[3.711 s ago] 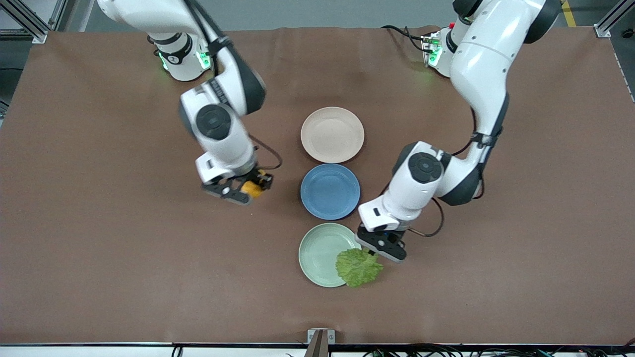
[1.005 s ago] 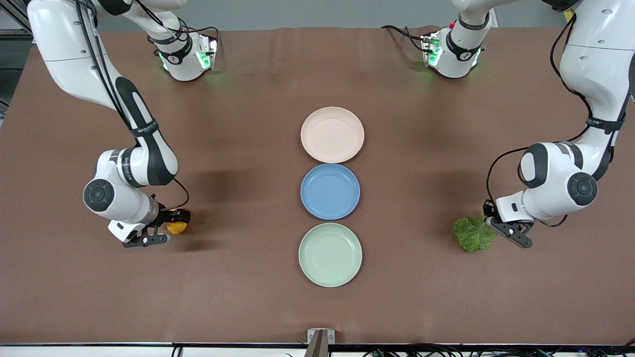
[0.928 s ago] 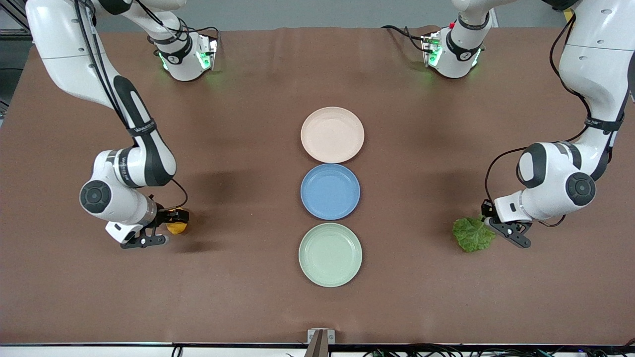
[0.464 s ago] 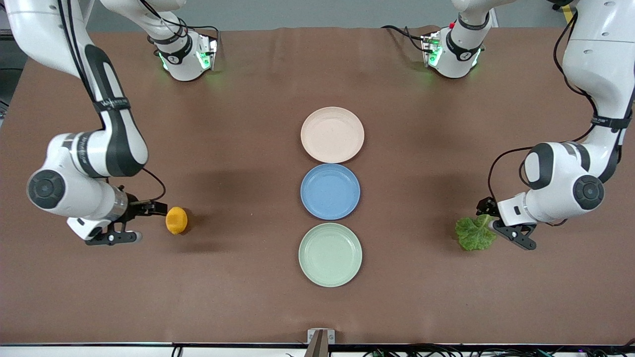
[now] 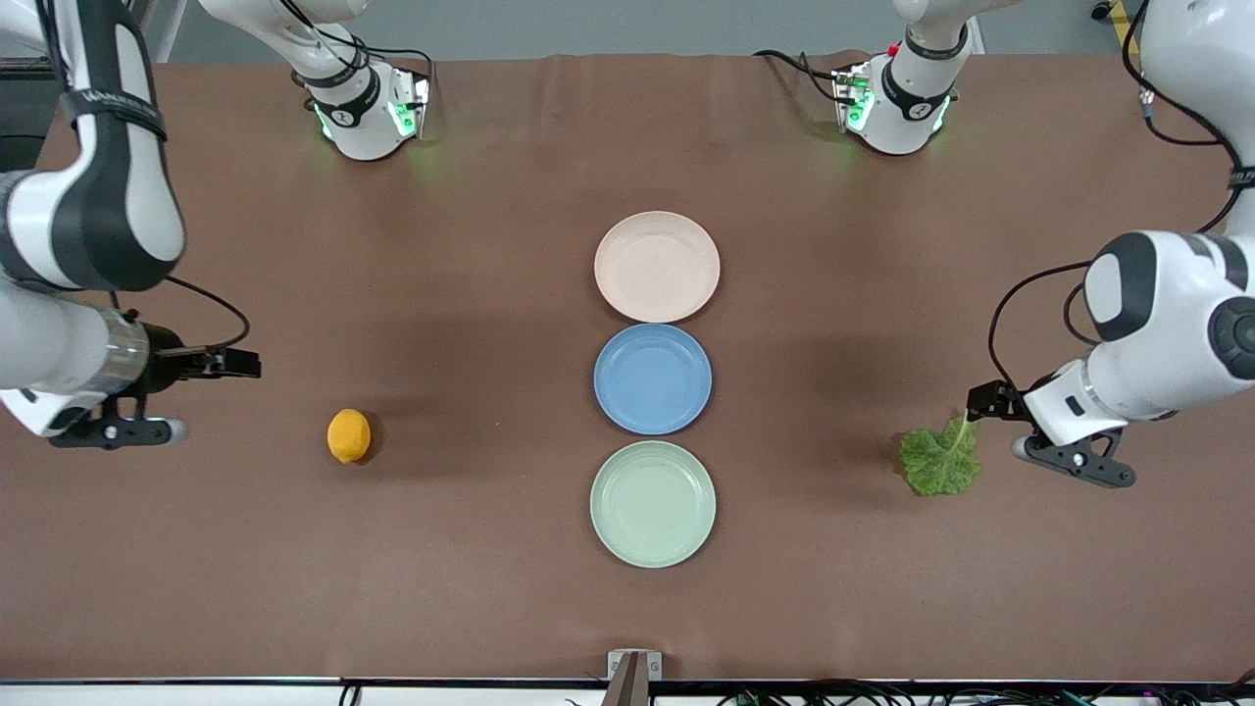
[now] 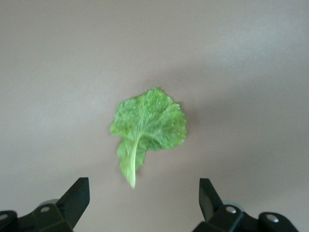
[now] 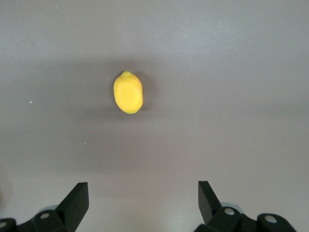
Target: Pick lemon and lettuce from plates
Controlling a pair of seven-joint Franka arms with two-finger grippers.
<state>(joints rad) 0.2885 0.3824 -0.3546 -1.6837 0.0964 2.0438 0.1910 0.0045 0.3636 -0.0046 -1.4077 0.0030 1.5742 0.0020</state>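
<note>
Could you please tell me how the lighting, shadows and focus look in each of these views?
Front view: even light, soft shadow patches on the table, green base lights glowing. Left wrist view: the lettuce is fairly sharp, the open left gripper dark. Right wrist view: the lemon lies in a broad soft shadow; the open right gripper is a silhouette.

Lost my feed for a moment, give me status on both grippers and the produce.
Left gripper open, by lettuce on table. Right gripper open, apart from lemon on table. Beige plate and green plate bare. Nothing in the way.
</note>
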